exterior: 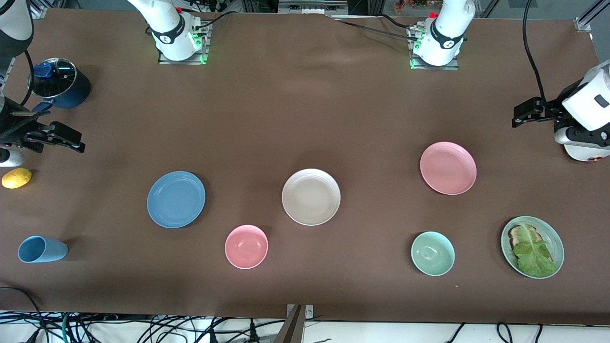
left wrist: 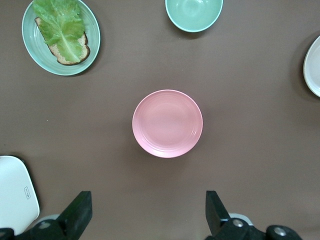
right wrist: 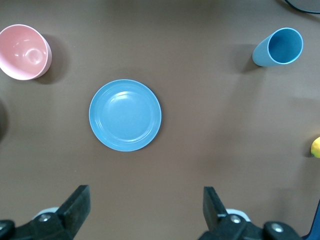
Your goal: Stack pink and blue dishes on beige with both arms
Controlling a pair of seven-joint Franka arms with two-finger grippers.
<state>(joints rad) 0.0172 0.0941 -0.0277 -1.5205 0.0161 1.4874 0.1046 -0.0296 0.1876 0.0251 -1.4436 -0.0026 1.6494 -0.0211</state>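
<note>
The pink plate [left wrist: 167, 123] lies on the table under the left gripper [left wrist: 149, 212], fingers apart and empty; the blue plate [right wrist: 125, 115] likewise under the spread right gripper [right wrist: 145, 210] (only the front view shows the beige plate [exterior: 310, 196] whole, between them)

From my left wrist view, the beige plate [left wrist: 313, 67] is cut by the frame edge, only a sliver showing. From my right wrist view, the lemon [right wrist: 316, 147] is clipped the same way. In the front view my upper arms run out of frame.
</note>
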